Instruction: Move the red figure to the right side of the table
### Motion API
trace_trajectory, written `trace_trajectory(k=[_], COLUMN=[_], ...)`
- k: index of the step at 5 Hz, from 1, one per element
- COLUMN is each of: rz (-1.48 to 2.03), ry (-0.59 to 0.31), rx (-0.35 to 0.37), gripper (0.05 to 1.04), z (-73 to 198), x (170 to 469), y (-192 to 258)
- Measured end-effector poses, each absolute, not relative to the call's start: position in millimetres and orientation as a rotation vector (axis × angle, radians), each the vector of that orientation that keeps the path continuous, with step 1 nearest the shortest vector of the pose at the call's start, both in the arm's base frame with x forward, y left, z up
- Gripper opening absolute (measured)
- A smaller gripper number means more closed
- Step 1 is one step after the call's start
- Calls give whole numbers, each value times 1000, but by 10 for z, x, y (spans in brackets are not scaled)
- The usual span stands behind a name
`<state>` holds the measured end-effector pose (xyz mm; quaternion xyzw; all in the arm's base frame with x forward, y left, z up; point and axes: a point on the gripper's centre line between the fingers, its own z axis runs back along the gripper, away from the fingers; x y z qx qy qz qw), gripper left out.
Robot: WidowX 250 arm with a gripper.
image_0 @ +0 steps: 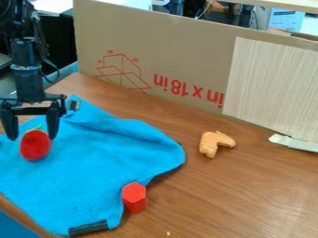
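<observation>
The claw [31, 137] hangs at a slight tilt, fingers spread, over the blue cloth [93, 162].

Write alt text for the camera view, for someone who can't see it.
A black arm, jaws open, hangs over a red fruit on a blue cloth. A red block stands by the cloth's edge; an orange toy lies on the wooden table, before a cardboard panel.

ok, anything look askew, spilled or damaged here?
No spill or obvious damage. The blue cloth is rumpled, with raised folds at its far right part instead of lying flat; the red hexagonal block sits right at its edge. Also, the cardboard behind has its printing upside down.
</observation>
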<state>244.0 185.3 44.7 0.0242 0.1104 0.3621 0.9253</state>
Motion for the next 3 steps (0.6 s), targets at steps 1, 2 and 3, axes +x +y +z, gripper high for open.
trace_trajectory(k=[1,2,3], rz=[793,817,832], ry=[181,142,141], rx=[38,61,98], gripper=[1000,1000,967], z=[378,330,139], x=[2445,2463,2477], y=[1889,1938,2008])
